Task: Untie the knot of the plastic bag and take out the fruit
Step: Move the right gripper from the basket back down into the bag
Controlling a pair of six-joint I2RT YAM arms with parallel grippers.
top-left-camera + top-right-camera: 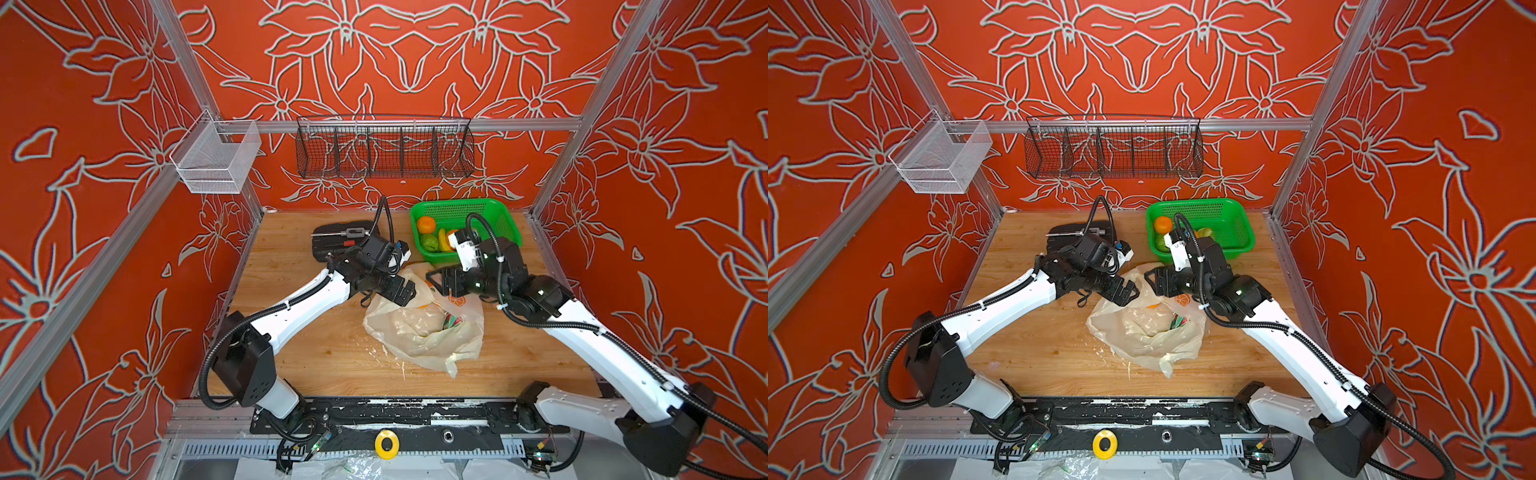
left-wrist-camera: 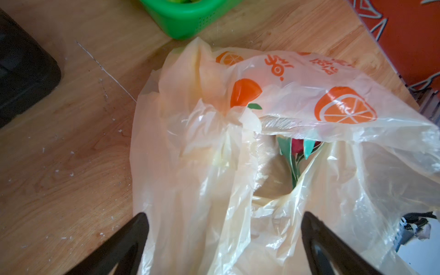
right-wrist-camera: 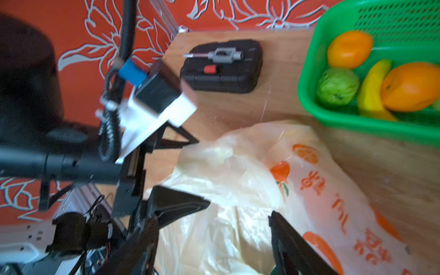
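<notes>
The plastic bag (image 1: 419, 332) (image 1: 1142, 332) lies crumpled mid-table with its mouth gaping. Inside it shows a pink-and-green dragon fruit (image 2: 297, 147) (image 1: 451, 321). A crumpled bunch of handle strip (image 2: 219, 116) sits at the mouth's edge; I cannot tell whether it is still the knot. My left gripper (image 2: 225, 214) (image 1: 409, 293) hangs open over the bag's back left part. My right gripper (image 3: 239, 208) (image 1: 434, 280) faces it, jaws apart with bag plastic between the fingers. Two oranges (image 3: 348, 48) (image 3: 410, 85) and a bumpy green fruit (image 3: 338, 85) lie in the basket.
The green basket (image 1: 494, 210) stands at the back right, close behind the bag, and also holds a banana (image 3: 372, 88). A black case (image 1: 332, 245) lies at the back left behind the left wrist. A black wire basket (image 1: 384, 149) and a white mesh basket (image 1: 216, 162) hang above.
</notes>
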